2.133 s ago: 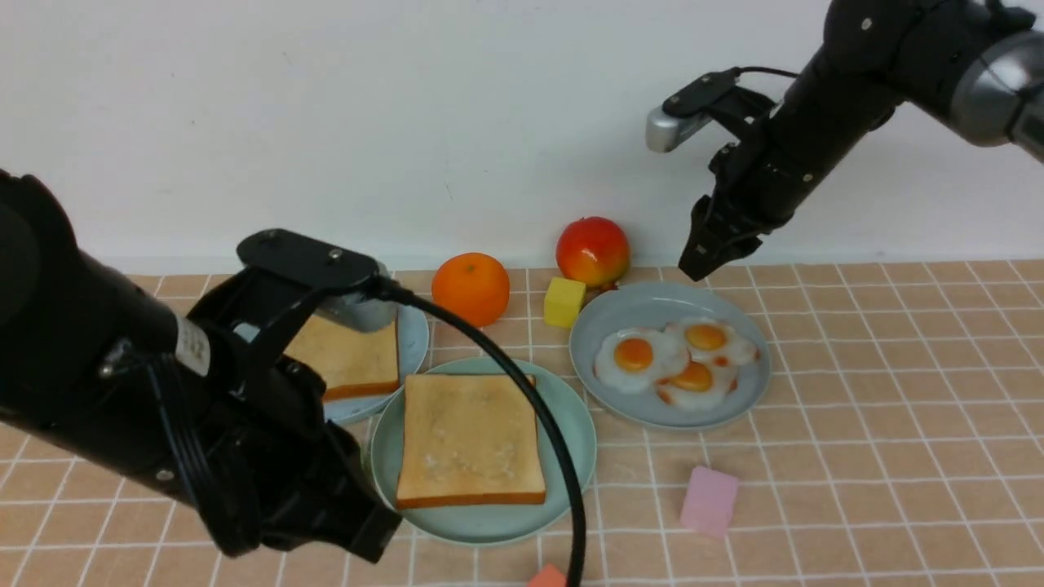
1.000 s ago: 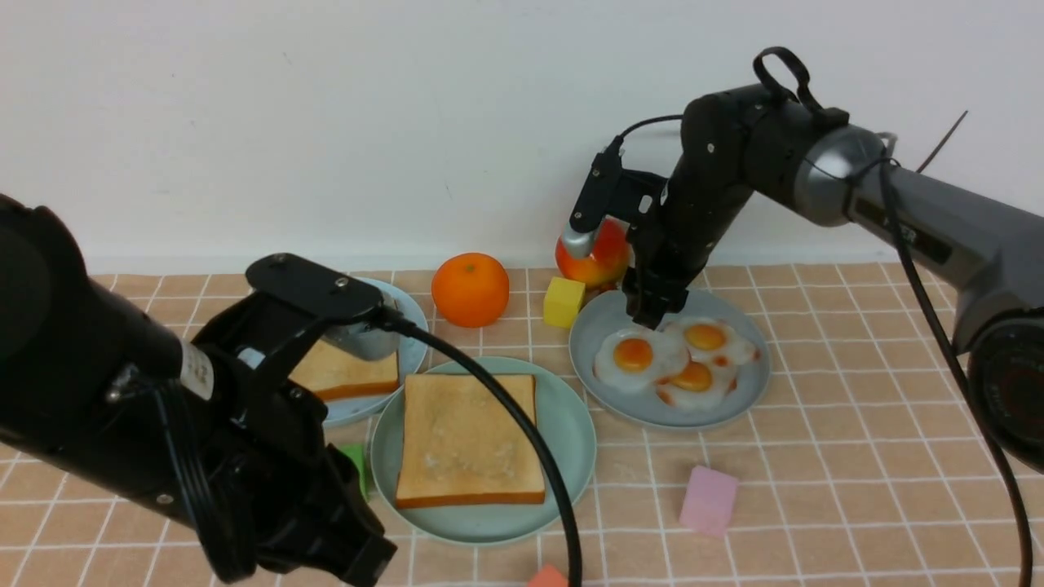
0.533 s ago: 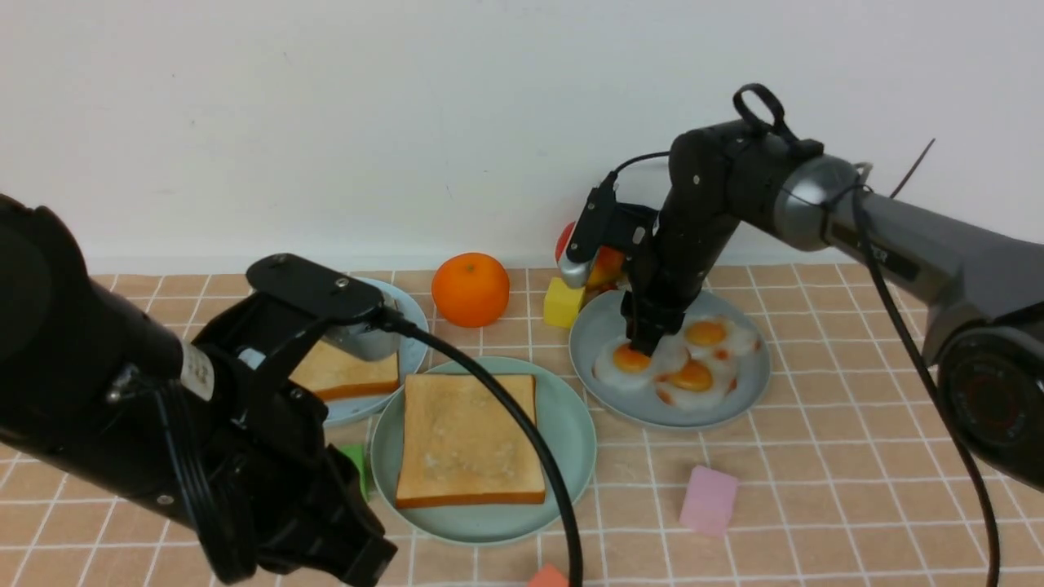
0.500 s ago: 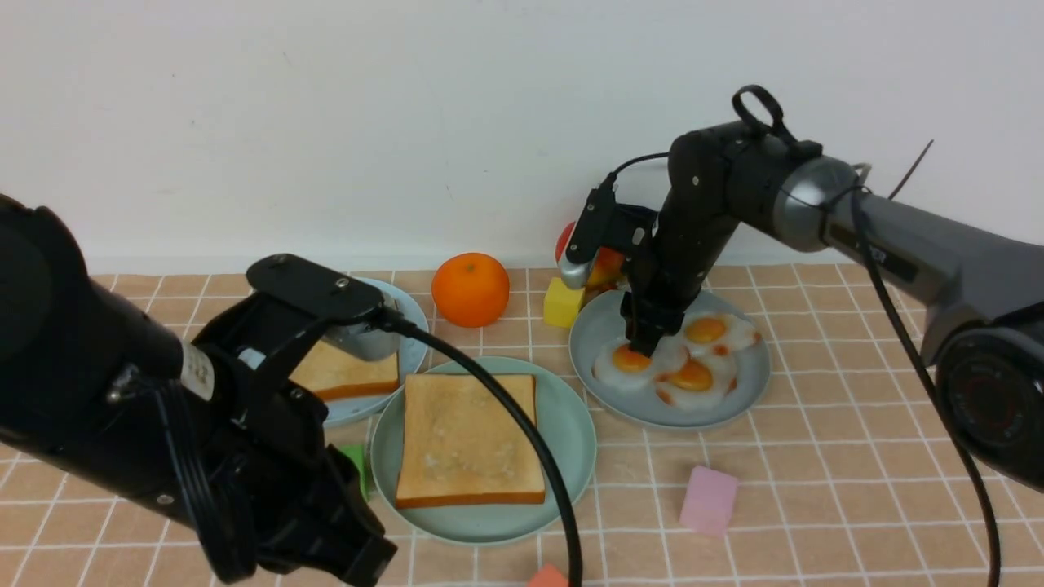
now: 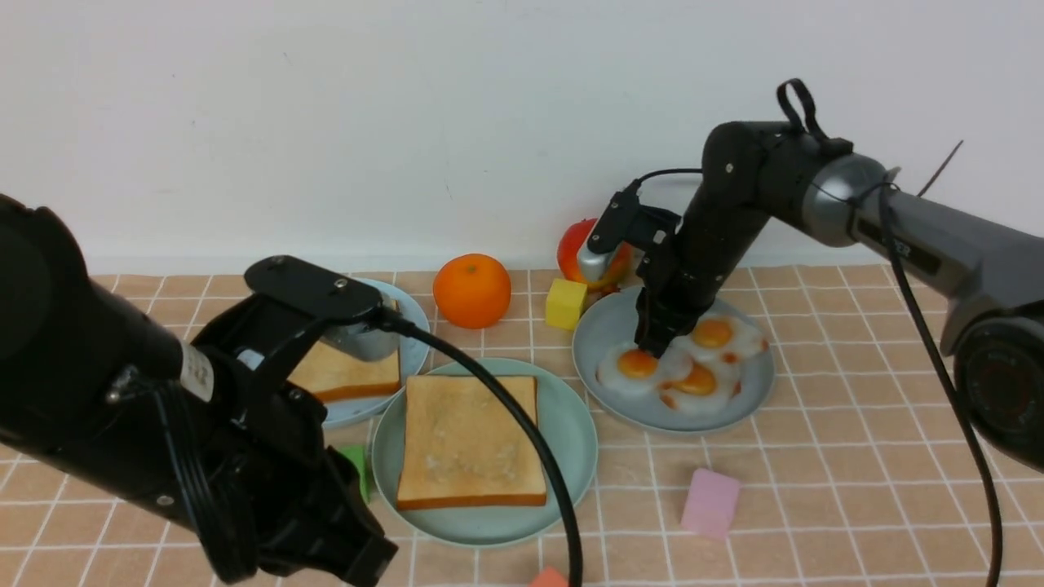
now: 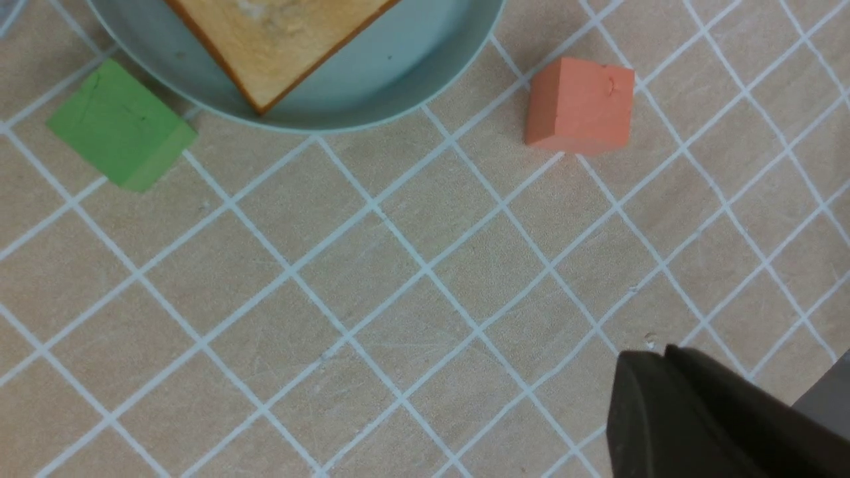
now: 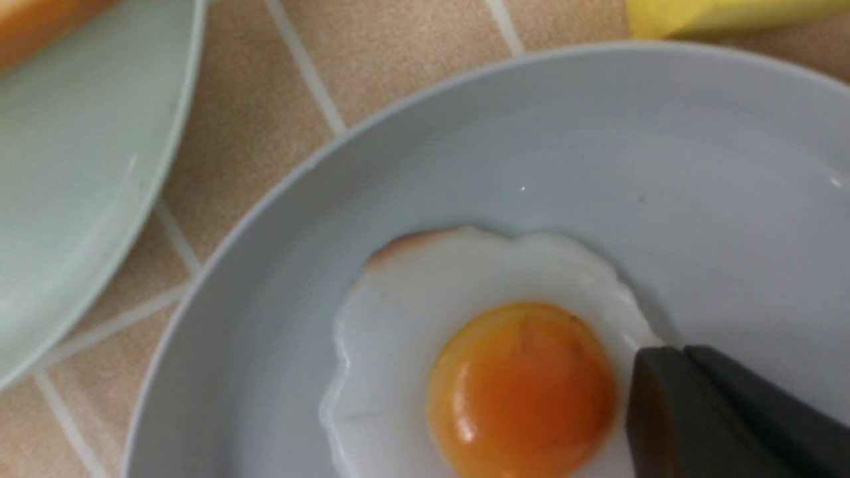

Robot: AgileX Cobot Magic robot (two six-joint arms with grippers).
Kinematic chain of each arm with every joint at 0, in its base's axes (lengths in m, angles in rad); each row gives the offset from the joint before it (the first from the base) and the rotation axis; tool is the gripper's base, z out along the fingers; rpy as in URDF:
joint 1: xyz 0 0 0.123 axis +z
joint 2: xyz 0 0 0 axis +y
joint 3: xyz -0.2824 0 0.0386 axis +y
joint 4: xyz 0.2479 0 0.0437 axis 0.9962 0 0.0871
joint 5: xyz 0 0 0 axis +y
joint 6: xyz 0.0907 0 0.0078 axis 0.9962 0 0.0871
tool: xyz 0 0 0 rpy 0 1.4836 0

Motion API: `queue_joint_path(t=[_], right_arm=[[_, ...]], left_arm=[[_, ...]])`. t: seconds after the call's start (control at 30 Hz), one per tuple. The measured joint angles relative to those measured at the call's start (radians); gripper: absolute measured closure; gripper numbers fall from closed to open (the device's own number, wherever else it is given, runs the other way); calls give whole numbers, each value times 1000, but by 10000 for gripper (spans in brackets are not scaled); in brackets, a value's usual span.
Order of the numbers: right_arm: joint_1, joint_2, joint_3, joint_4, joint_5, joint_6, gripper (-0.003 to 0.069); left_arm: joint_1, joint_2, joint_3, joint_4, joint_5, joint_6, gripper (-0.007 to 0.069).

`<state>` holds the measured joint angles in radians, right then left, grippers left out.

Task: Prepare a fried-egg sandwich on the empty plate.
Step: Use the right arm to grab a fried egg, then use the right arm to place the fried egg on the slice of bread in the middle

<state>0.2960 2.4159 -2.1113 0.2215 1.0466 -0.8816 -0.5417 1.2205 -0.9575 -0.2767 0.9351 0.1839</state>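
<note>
Mint-green plate point(image 5: 473, 526) carries one toast slice point(image 5: 469, 440); on the grey-blue plate point(image 5: 603, 330) beside it lies the fried egg point(image 5: 624, 375), its rim pinched by the right fingers point(image 7: 697, 411); left fingers point(image 6: 664, 411), above the worktop point(image 6: 398, 299), pressed together, grip nothing.

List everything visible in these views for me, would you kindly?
mint plate: one, pale green, front centre
toast: two, golden-brown, one on mint plate, one on sky-blue plate
sky-blue plate: one, blue, left rear
grey-blue plate: one, right of centre
fried egg: one, plain white, grey-blue plate
spotted eggs: two, red-flecked, same plate
orange: one, orange, by wall
red-yellow fruit: one, by wall
cubes: four, yellow, pink, green, salmon, scattered on table
left gripper: one, black, front left, jaws shut, empty
right gripper: one, black, jaws shut on fried egg's rim
</note>
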Motion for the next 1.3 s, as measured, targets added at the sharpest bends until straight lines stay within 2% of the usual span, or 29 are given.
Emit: queue_joint_path(t=[0.93,1.2,1.3], right_arm=[[-16,-113,6,190,78,-5,668],[-4,-124,6,594,166,-82,668],[22,-91,6,667,171,-104,667]], left_arm=[[0,0,0,-1,24,-3,567],[0,0,0,-1,7,-3,564],[0,0,0,-1,4,-3,561]])
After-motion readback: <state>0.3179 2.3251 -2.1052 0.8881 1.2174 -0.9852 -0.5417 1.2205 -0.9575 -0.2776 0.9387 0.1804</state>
